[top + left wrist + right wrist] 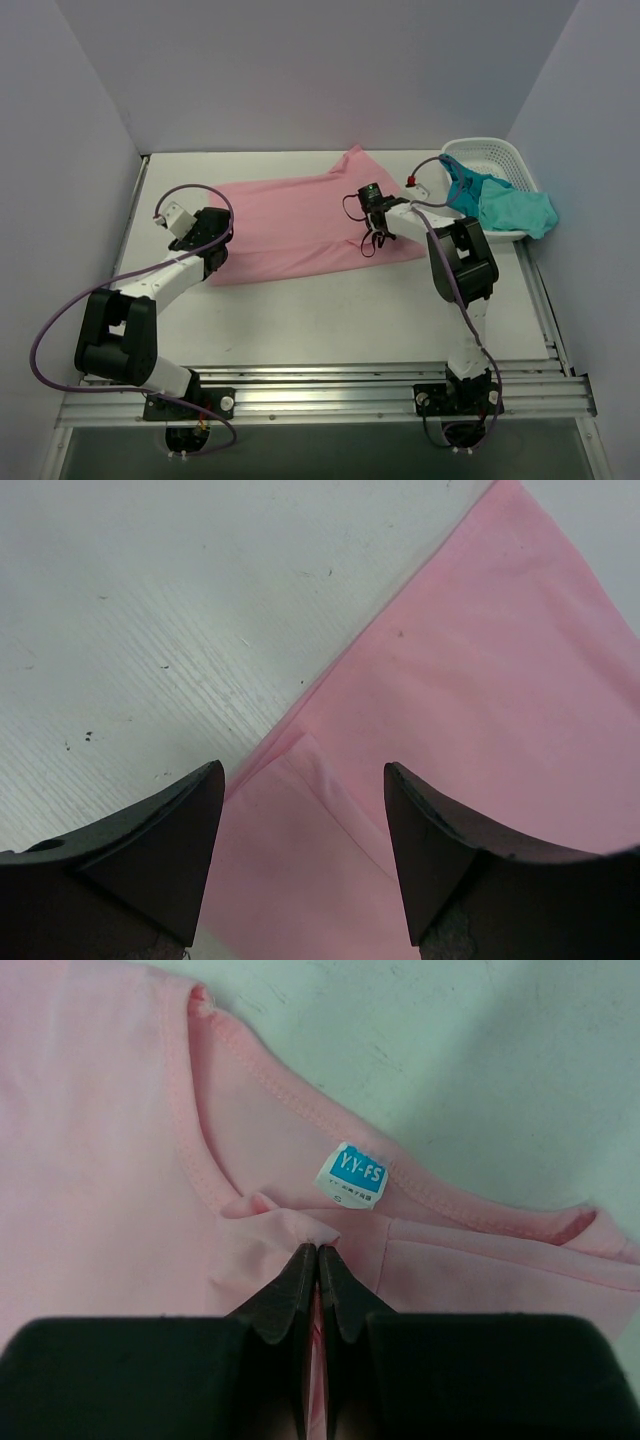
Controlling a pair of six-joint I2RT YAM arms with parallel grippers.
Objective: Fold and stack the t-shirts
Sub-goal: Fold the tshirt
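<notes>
So the plain light pink t-shirt (300,225) of thin, soft knit is spread out mostly flat across the middle of the white table (330,310), and one corner pokes up toward the back wall. The table surface has a fine ribbed grain with a few dark specks on it. Up close the shirt's neckline (250,1070) is a ribbed band with double stitching, and there's a little bright blue label (353,1175) sewn inside the back of it.

The right gripper (318,1250) is clamped fully together on the pink t-shirt just below the collar, with a small pucker of cloth bunched at its black wedge-shaped tips. From the top view that arm is bent at the elbow and reaches left, with the wrist pointing down at the shirt's right end.

The left gripper (305,770) is spread wide with nothing in it. It sits over the shirt's left edge, where a folded-over layer makes a soft ridge. That arm is stretched low across the table.

The teal and turquoise shirts (510,205) are crumpled in the white plastic lattice basket (500,155) at the far right, with a bit of them spilling over its rim.
</notes>
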